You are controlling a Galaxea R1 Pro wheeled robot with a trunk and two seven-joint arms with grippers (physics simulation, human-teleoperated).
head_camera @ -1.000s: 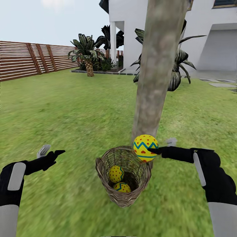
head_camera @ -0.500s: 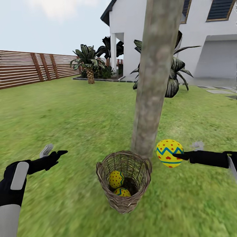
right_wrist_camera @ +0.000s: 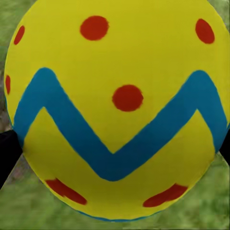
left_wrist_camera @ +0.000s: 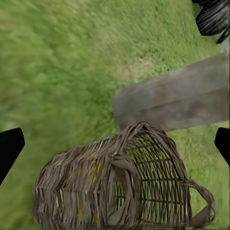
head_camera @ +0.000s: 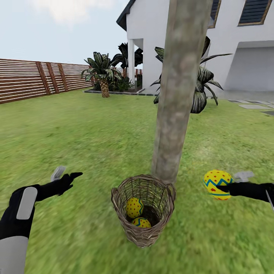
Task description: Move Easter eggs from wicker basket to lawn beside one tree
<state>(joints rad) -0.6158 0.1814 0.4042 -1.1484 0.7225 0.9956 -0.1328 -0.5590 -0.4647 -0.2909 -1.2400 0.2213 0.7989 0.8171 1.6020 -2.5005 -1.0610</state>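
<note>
The brown wicker basket stands upright on the lawn, right at the foot of the grey-brown tree trunk. Two yellow Easter eggs lie inside it. My right gripper is shut on a third egg, held just above the grass to the right of the trunk and basket; in the right wrist view this egg is very close. My left gripper hovers open to the left of the basket. In the left wrist view, the basket and trunk lie between the black fingertips.
A brown slatted fence runs along the far left. A short palm and dark spiky plants stand before the white house. Paving slabs lie at the far right. Grass spreads widely around the tree.
My right gripper has carried the egg from above the basket's rim out to the right and lower, past the trunk. The left gripper has barely moved. The camera tilted slightly early on.
</note>
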